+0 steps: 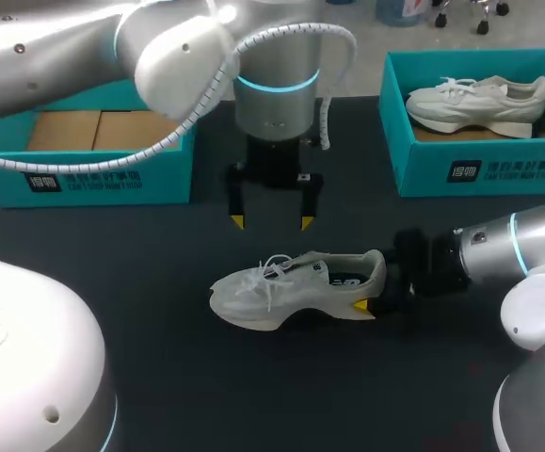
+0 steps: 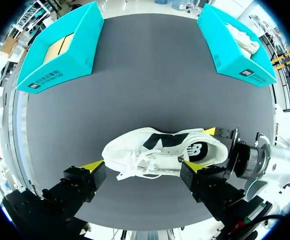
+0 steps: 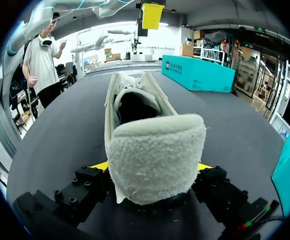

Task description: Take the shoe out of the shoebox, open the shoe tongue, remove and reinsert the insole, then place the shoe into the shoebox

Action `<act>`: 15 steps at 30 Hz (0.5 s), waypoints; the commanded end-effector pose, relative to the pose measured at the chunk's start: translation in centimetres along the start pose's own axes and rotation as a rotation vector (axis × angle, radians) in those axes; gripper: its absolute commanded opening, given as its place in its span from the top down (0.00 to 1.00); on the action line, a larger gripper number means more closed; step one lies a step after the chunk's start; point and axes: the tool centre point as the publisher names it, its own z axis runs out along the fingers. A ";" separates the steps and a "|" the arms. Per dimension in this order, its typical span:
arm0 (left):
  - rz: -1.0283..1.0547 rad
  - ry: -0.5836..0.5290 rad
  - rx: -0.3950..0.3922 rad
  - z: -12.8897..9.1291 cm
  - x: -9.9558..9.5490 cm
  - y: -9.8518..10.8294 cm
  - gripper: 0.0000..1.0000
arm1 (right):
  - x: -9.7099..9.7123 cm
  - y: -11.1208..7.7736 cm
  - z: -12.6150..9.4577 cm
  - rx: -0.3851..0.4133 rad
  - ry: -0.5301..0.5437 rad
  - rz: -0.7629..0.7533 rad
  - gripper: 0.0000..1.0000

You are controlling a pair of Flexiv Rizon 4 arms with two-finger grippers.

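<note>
Head view: right pincer clamps the heel of the shoe; left pincer hangs wide above it.

The left arm comes in from the far left corner. The left gripper points straight down over mid-table, fingers spread wide. The right arm lies low and level, and the right gripper pinches the shoe by the heel from both sides.

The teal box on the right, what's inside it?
A white shoe lies inside the right box, on brown cardboard. Anything beneath the shoe is covered.
</note>
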 end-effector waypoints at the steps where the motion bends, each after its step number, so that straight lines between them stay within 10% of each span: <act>1: 0.014 -0.040 -0.007 1.3 2.6 0.1 0.00 | 0.1 0.1 0.2 0.005 -0.002 0.000 1.00; 15: 0.052 -0.098 -0.009 3.8 5.9 0.9 0.00 | 0.1 0.1 0.2 0.005 -0.002 0.000 1.00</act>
